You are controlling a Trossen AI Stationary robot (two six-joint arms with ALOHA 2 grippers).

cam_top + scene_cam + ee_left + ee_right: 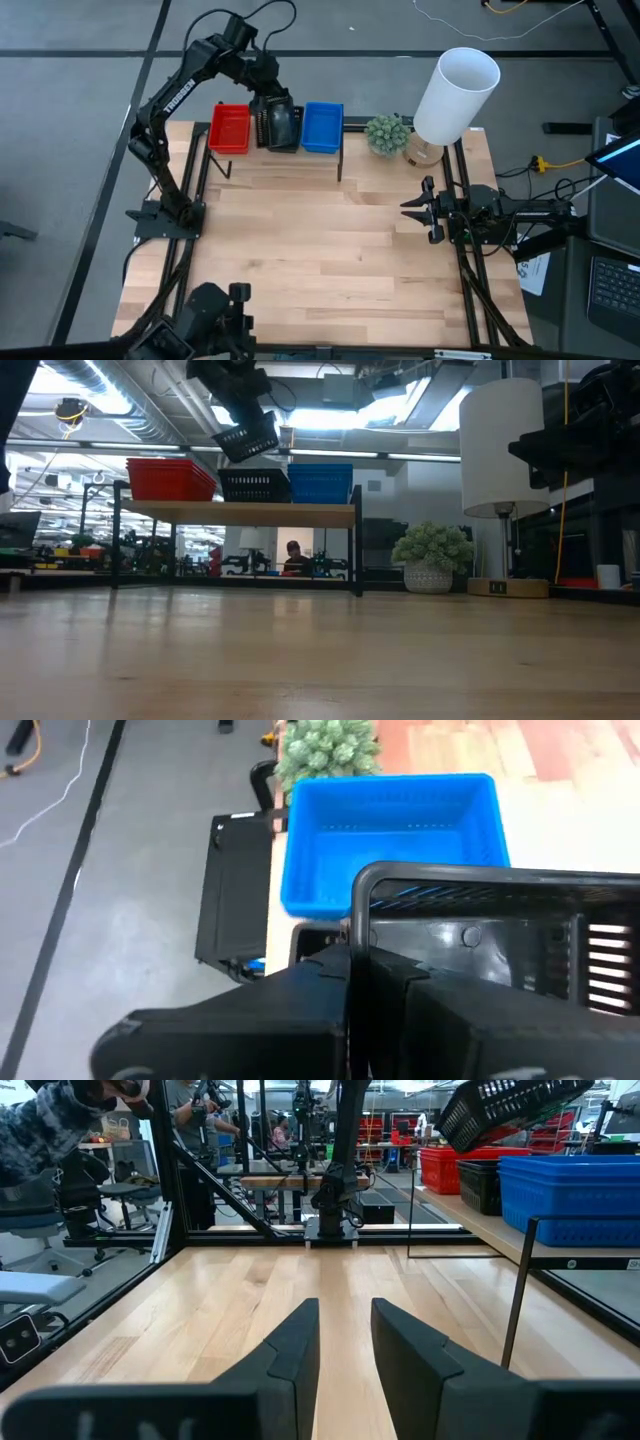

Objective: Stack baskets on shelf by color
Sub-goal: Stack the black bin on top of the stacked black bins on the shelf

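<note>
A black basket (249, 437) is held tilted above the black stack (255, 485) on the shelf (238, 511), its rim pinched in the closed left hand (272, 103) (light, stiff mesh, best gripped at the rim), the right hand (420, 209) idle, parted.

A white lamp (455, 95) with a tall cylinder shade stands on a wooden base at the far right corner of the wooden table (320, 270). Just to its left sits a small green plant (387, 133) in a pale pot. Off the table's right edge lie a laptop (612, 280) on a dark surface and a yellow cable (548, 163) on the grey floor.
</note>
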